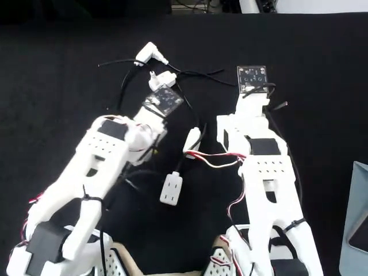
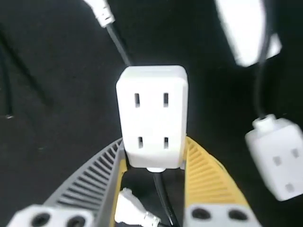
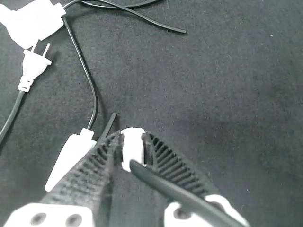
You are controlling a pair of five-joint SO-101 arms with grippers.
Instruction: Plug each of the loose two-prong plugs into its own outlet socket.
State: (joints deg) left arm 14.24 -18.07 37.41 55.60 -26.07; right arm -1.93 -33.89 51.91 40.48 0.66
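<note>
Plugging is showing as not begun: every socket slot I am seeing is standing empty, and no plug is sitting in one.

Item 1. The socket block (image 2: 151,116) is standing upright in my left gripper (image 2: 152,149). Its slotted face is turning toward the wrist camera and all four slots are open. The gripper is clamping the block's lower half and spreading only as wide as the block. The grey finger (image 2: 102,165) and the yellow finger (image 2: 203,170) are pressing on its two sides.

Item 2. A small white plug (image 3: 132,147) is sitting pinched at the tips of my right gripper (image 3: 131,139), which is closing almost fully on it. A black cable (image 3: 180,189) is crossing in front of one finger. The fingers are hiding the prongs, so I am not able to tell which way they are pointing.

Item 3. A loose plug (image 3: 35,64) is lying flat on the black cloth (image 1: 322,69) with its prongs bare, well apart from my right gripper. A second socket block (image 1: 171,190) is lying on the cloth between the two arms, with nothing touching it.

Judgement: the whole task is remaining. In the high view the two grippers are sitting well apart, so the held plug is needing to be carried across and lined up with the held block. The loose plug is waiting after that.
</note>
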